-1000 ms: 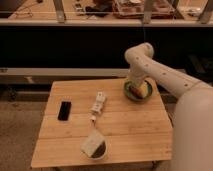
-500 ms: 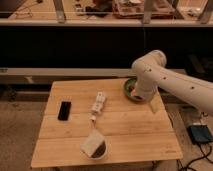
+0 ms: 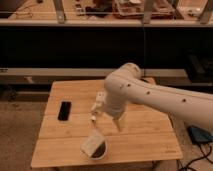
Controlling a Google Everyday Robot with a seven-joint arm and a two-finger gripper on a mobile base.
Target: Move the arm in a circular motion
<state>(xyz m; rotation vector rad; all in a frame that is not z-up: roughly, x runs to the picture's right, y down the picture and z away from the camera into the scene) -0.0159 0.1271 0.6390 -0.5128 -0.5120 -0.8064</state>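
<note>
At the near edge of the wooden desk (image 3: 65,145) stands a dark bowl (image 3: 96,146) with a pale piece propped at its left rim. Just behind and to its right, the gripper (image 3: 120,125) hangs as a slender pale tip pointing down at the desk's middle boards — whether its fingers are wide or closed, I cannot tell. Above the tip swells the arm (image 3: 150,95), thick, white and tubular, its rounded joint sitting over the middle of the desk and its long segment running off past the right edge, small dark dots along it. Partly hidden by that joint, a small white power strip (image 3: 98,106) lies near the desk's centre, slanting from the far side toward the bowl. Toward the left edge lies a flat black phone (image 3: 64,110), well apart from the rest. Off the desk's right near corner, a blue object (image 3: 201,135) rests on the floor. Beyond the far edge runs a dark shelf front — cluttered on top.
</note>
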